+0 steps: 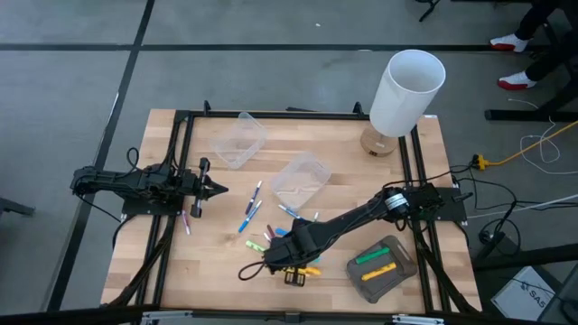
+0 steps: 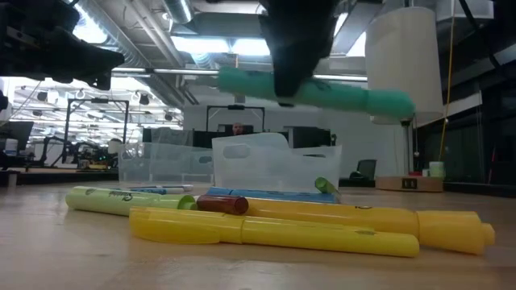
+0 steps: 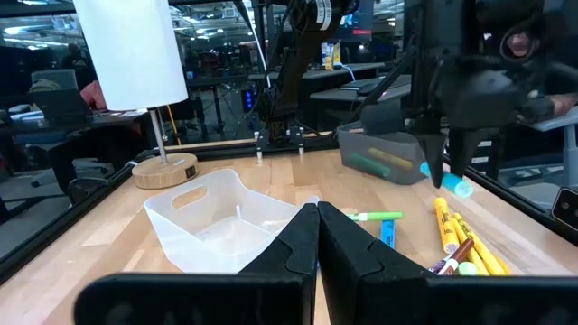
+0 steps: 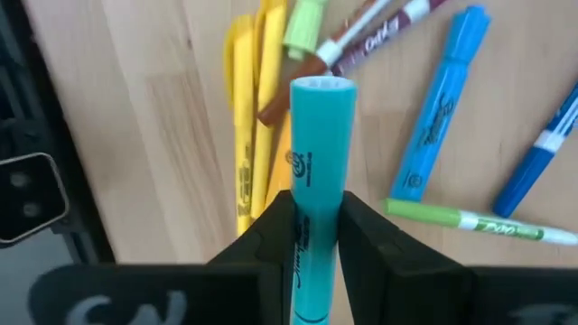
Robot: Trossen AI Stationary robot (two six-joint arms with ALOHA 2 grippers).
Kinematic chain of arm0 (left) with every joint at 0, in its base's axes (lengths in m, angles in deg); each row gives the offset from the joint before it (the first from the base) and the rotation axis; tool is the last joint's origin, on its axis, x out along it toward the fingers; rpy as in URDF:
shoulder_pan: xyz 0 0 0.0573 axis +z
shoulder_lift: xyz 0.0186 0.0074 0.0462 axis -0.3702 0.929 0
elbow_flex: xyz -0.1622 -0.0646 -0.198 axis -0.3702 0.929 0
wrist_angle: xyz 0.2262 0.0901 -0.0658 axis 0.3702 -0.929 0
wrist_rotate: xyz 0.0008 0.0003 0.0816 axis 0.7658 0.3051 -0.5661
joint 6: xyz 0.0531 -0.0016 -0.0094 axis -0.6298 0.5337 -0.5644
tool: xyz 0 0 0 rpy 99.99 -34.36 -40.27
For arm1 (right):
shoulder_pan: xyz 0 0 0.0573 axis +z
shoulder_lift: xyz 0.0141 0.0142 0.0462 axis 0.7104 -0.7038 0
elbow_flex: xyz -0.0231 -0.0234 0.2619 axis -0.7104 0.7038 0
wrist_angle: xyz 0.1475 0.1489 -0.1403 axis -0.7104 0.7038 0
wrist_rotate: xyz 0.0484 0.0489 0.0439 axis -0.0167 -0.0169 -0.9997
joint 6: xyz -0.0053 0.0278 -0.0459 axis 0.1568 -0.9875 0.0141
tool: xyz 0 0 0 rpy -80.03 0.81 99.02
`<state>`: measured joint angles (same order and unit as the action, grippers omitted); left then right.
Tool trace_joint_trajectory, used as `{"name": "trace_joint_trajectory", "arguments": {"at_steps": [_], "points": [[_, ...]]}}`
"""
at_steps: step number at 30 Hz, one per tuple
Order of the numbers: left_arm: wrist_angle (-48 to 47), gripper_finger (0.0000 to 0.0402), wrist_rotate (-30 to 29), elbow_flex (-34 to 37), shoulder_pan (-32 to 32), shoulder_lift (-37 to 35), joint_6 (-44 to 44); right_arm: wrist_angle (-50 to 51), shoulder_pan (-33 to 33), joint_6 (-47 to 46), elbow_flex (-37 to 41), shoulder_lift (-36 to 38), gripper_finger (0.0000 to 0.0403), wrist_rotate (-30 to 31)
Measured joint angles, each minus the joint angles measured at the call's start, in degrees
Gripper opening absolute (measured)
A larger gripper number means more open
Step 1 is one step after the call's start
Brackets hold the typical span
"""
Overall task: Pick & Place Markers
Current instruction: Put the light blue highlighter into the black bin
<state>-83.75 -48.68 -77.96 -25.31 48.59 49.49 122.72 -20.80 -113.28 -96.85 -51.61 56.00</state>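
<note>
My right gripper (image 4: 316, 215) hangs over the table's near middle, shut on a teal marker (image 4: 318, 135), above a heap of loose markers. Under it lie yellow markers (image 2: 274, 229), a maroon one (image 2: 222, 205) and blue ones (image 4: 438, 117), all flat on the wood. More blue markers (image 1: 253, 204) lie toward the table's middle. My left gripper (image 3: 318, 230) is shut on nothing, level above the table's left side (image 1: 215, 189). My right gripper pinches the teal marker's barrel (image 4: 316, 203) between its two fingers, off its middle and nearer one end. The fingers (image 2: 294, 56) come from above, pointing down, and lie across the marker. The marker (image 2: 339, 95) hangs about level, lifted clear of the markers below.
A grey tray (image 1: 400, 250) at the near right holds a green and a yellow marker. Two clear tubs (image 1: 239, 140) (image 1: 301, 176) stand at the table's middle and far side. A white lamp (image 1: 406, 90) stands at the far right corner.
</note>
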Motion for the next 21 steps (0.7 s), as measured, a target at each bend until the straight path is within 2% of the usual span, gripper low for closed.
{"name": "trace_joint_trajectory", "arguments": {"at_steps": [14, 21], "points": [[0.00, 0.0004, 0.00, 0.02, 0.01, 0.00, 0.00, 4.54, -2.46, 5.85, -0.70, 0.09, 0.0064, 2.90], [0.00, 0.0004, -0.02, 0.00, -0.01, 0.00, 0.00, 5.95, -3.50, 7.42, 3.36, 0.36, 0.0064, 3.36]]}}
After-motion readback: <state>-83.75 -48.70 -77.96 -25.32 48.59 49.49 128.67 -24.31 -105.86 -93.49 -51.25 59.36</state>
